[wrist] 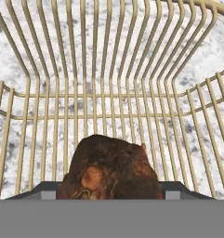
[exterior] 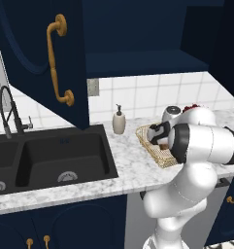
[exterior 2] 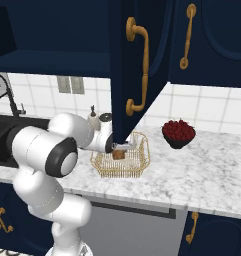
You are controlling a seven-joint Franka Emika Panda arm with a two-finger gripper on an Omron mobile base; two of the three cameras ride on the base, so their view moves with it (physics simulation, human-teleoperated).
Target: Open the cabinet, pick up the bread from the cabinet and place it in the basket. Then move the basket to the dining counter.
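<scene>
The cabinet [exterior 2: 137,75] is opened. The bread [wrist: 111,167] is lowered inside the basket [exterior 2: 123,159], at 6 o'clock in the hand view, clamped between the gripper [wrist: 111,188] jaws. Release and carrying to the dining counter are left.

A white-grey marbled worktop [exterior: 123,170] runs along a wall of white square tiles [exterior: 138,95]. A black double sink [exterior: 55,158] is set into it, with a dark spring-neck tap [exterior: 9,112] behind. A cream soap dispenser [exterior: 119,120] stands beside the sink. Farther along sits a black bowl [exterior 2: 178,133] of red fruit. Below are low navy cupboards with small brass handles [exterior 2: 191,227]. A grey outlet plate [exterior 2: 70,85] is on the tiles.
</scene>
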